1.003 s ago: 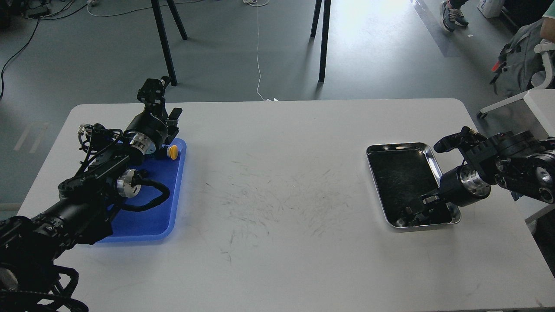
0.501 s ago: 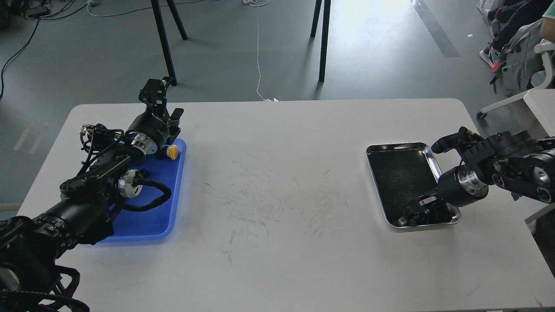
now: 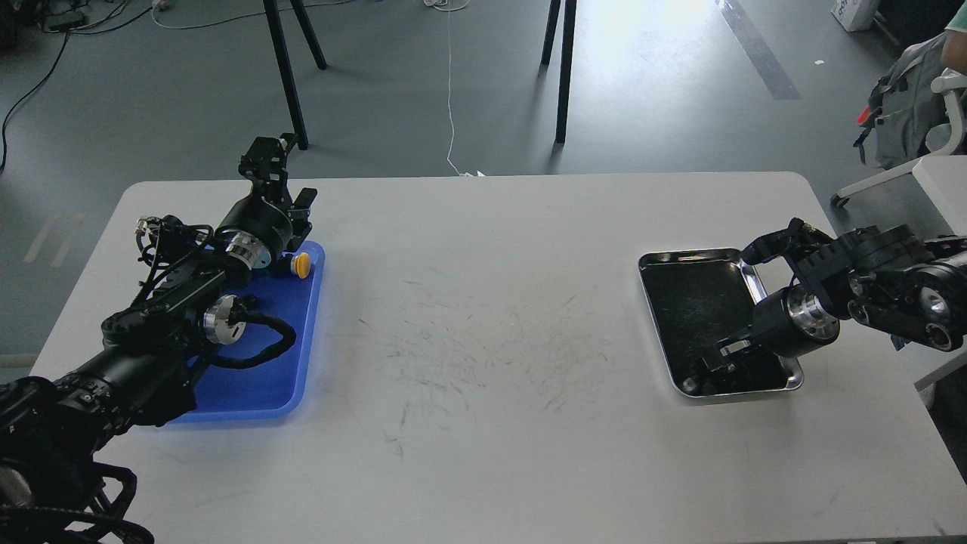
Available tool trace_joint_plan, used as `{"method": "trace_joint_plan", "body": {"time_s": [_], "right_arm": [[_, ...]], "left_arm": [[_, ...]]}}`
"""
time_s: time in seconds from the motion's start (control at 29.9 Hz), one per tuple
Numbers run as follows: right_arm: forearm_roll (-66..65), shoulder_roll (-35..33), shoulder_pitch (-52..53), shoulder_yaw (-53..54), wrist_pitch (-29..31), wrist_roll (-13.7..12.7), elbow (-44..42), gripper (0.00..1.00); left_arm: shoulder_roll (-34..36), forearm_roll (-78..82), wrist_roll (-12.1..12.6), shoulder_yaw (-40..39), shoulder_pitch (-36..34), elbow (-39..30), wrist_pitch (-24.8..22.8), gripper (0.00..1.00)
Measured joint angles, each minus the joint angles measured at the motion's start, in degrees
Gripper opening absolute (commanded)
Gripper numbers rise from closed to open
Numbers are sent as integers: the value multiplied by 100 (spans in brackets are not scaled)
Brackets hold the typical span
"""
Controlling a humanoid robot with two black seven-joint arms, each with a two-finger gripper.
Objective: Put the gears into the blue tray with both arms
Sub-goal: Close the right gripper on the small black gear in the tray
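My left gripper (image 3: 266,162) upper left above the blue tray (image 3: 257,393), fingers indistinct, my right gripper (image 3: 706,372) low in the steel tray (image 3: 691,258) at right, grip state unreadable.

- A white table (image 3: 483,453) with rounded corners fills the near part of the view; fine dark scratches mark its middle.
- Beyond it lies a grey-green floor (image 3: 665,113), with a bright patch of light at far centre-right.
- Two pairs of black stand legs (image 3: 287,75) (image 3: 563,68) rise from the floor at the far side.
- A thin white cable (image 3: 451,91) runs across the floor towards the table's far edge.
- Dark cables (image 3: 30,83) trail at far left.
- At far right stand a white chair (image 3: 956,113) and a grey backpack (image 3: 903,106).
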Motion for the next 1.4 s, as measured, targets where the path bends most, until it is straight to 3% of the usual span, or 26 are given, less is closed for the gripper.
{"method": "trace_joint_plan", "body": {"time_s": [0.13, 1.4], "right_arm": [[21, -10, 0, 0, 0, 0, 7, 46], [24, -98, 144, -35, 0, 0, 167, 55]], "left_arm": [[9, 0, 0, 0, 0, 1, 0, 98], [-7, 0, 0, 7, -11, 123, 0, 98]]}}
